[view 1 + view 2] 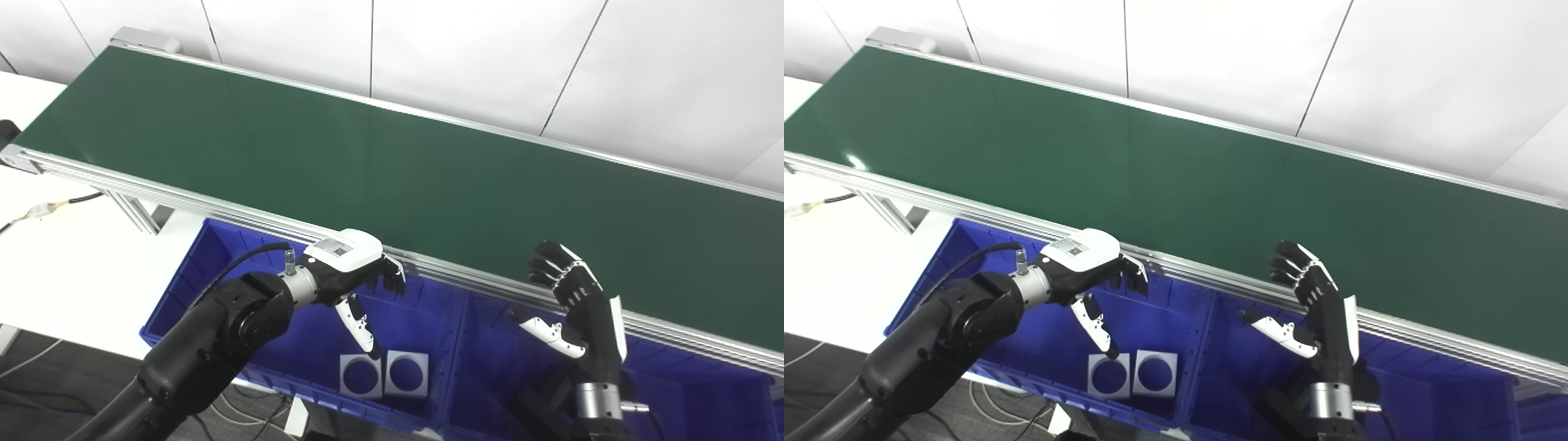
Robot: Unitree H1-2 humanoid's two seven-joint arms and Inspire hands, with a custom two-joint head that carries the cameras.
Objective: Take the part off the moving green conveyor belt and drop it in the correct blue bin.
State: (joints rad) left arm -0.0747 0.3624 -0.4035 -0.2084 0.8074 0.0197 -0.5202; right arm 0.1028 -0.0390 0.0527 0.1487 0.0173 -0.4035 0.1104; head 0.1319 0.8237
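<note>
1. Belt (380, 165) is bare along its whole visible length. No part on it in either view, so the thing to be picked has not reached the visible stretch, or sits outside the frame; cannot tell which.
2. Left hand (352, 269) hovers over the left bin (202, 269), just below the belt's near rail (184, 197). Fingers curled loosely downward, thumb hanging, nothing held: released.
3. Right hand (576, 306) stands upright at the near rail over the middle bin (484, 367), fingers spread, palm turned toward the left hand. Also empty and released.
4. Two grey square pieces with round holes (384, 375) lie side by side, touching, at the near wall of the left bin, right of its centre.
5. Judgement: the step in hand is waiting for a part. To do it well, keep both hands clear above the rail, watch the upstream end, and reach ahead of the moving part rather than at it. Fingers should close from both sides without dragging on the belt.
6. Judgement: a matching grey square belongs with the two in the left bin; another shape likely goes elsewhere.
7. Surface: dark green matt belt, aluminium side rails, set diagonally across the view. White wall panels (490, 55) behind; white table (73, 275) at left with a cable (67, 201) on it.
</note>
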